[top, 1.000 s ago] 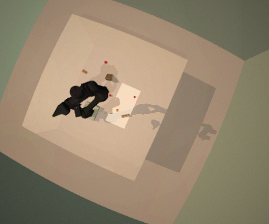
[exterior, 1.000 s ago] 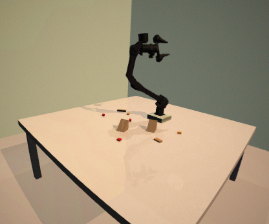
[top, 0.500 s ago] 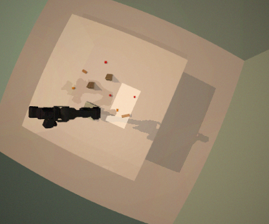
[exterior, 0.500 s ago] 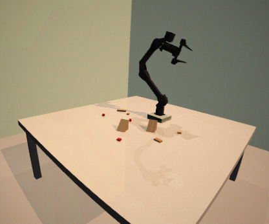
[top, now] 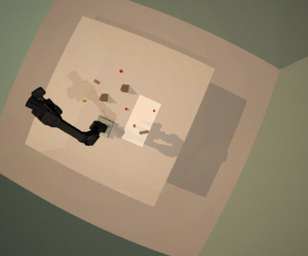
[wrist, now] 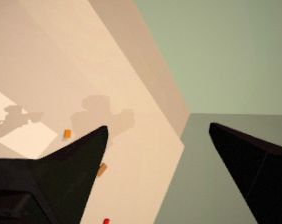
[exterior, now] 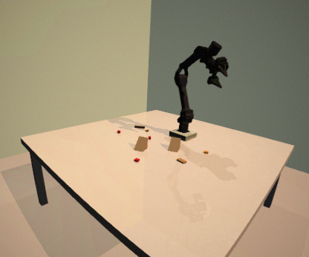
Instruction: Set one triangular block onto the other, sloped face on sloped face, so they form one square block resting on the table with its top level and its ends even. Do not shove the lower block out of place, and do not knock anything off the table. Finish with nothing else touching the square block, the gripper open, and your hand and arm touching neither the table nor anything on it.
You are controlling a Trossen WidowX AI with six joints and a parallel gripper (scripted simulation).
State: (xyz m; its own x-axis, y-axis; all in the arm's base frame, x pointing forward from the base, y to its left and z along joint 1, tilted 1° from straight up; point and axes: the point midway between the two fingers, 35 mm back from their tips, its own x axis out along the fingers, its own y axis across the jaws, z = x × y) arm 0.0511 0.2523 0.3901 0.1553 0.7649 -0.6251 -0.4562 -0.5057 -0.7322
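Note:
Two brown triangular blocks stand apart on the table. One block (top: pixel 104 97) (exterior: pixel 174 144) is nearer the arm's base; the other block (top: pixel 124 88) (exterior: pixel 141 144) is farther from it. In the exterior view each shows a slanted outline; exactly how their sloped faces point is hard to tell. My gripper (exterior: pixel 223 81) (wrist: pixel 158 128) is open and empty, high above the table and well away from both blocks. Neither block shows in the wrist view.
Small red pieces (top: pixel 121 71) (exterior: pixel 137 160) (wrist: pixel 106 221), orange cubes (top: pixel 84 100) (exterior: pixel 206 151) (wrist: pixel 67 134) and flat brown pieces (top: pixel 97 81) (exterior: pixel 181 160) (wrist: pixel 102 170) lie scattered around the blocks. The arm's pale base (exterior: pixel 192 135) stands behind them in the exterior view.

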